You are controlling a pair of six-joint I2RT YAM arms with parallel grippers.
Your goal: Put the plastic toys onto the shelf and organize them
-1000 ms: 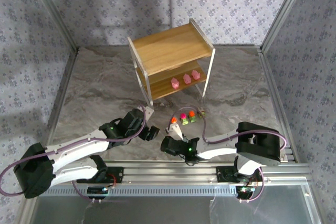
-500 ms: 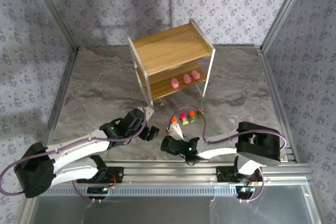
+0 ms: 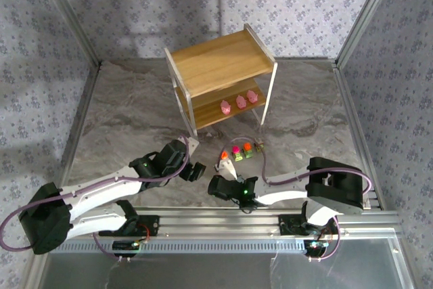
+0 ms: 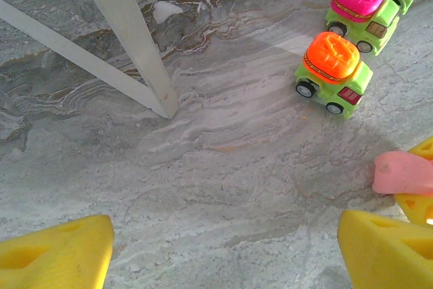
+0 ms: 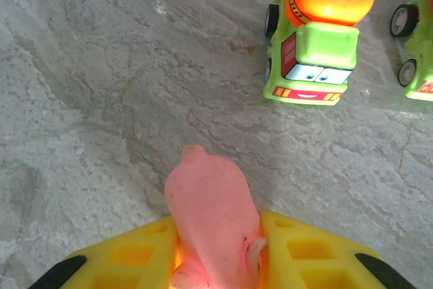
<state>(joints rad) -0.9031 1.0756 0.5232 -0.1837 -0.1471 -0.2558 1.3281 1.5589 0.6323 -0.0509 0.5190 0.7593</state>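
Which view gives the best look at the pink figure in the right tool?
Right wrist: the pink figure sits large and central, clamped between the yellow pads. Left wrist catches just one end at its right edge; top external renders it too small to make out.

Overhead camera high behind, facing shelf (image 3: 220, 64), wrist cameras close over tabletop (image 4: 203, 167), sharing orange-topped truck (image 4: 333, 72)

The shelf (image 3: 220, 65), light wood on a thin white frame, stands upright and skewed near the tabletop's far edge. Three pale-pink figures (image 3: 239, 103) sit in a row on its lower tier. Four yellow-green trucks (image 3: 241, 151) line up on the tabletop just before its front legs, topped orange, magenta, orange and brown. The fourth pink figure (image 5: 211, 211) is pinched in the right hand (image 5: 216, 262), beside the first orange-topped truck (image 5: 314, 32).
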